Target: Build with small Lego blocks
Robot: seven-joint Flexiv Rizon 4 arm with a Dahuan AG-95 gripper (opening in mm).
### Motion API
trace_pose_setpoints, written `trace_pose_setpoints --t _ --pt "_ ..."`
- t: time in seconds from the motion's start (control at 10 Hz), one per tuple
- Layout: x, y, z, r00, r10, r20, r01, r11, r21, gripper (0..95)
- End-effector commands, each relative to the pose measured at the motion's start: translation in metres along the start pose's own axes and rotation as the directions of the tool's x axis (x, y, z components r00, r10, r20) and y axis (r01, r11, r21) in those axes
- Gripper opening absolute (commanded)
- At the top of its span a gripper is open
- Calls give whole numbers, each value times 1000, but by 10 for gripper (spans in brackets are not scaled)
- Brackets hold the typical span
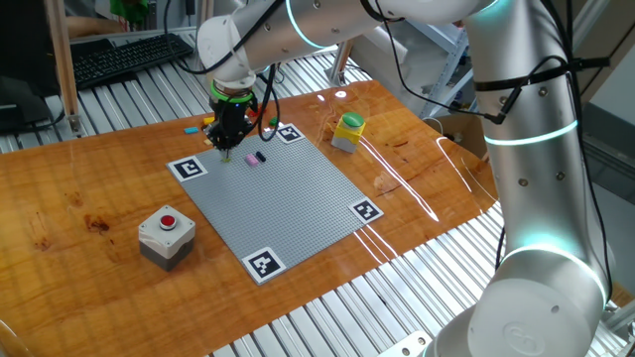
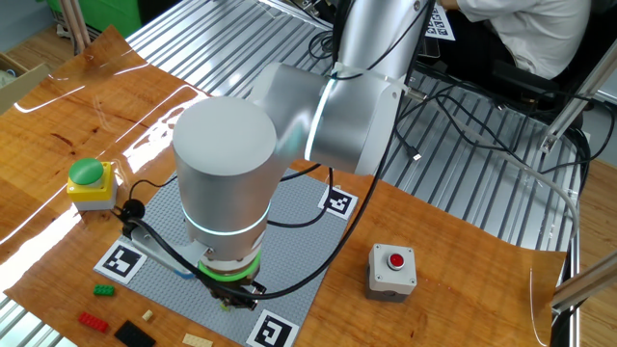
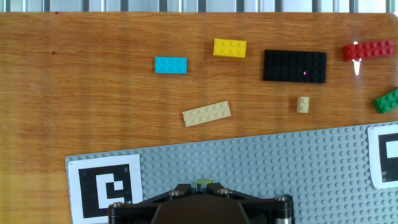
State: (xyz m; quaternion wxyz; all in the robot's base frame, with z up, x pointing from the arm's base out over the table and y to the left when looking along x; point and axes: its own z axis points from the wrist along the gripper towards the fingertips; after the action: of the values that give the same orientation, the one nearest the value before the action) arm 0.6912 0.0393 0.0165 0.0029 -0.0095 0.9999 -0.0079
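Table [image 1: 89, 198]: reddish wood top, glossy, catching streaks of light glare toward 3 o'clock.
Grey box with red button [image 1: 166, 236]: sitting on the wood at about 8 o'clock of the table, upright, button facing up.
Yellow box with green round top [image 1: 347, 132]: standing toward 1 o'clock, upright, near the far edge.
Keyboard [image 1: 129, 57]: black, lying off the wood on the ribbed metal surface at 11 o'clock.
Cardboard box [image 1: 462, 134]: showing partly at 3 o'clock, beyond the table edge.
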Motion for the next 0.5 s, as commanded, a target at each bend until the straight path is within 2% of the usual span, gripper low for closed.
trace_pose_setpoints --t 0.1,0.3,0.5 --pt "-1 1 -4 1000 16 -14 -16 1000 -4 0" --pt "1 -1 -12 999 39 -31 -39 999 -3 0" --pt "1 -1 -16 999 39 -34 -39 999 -3 0"
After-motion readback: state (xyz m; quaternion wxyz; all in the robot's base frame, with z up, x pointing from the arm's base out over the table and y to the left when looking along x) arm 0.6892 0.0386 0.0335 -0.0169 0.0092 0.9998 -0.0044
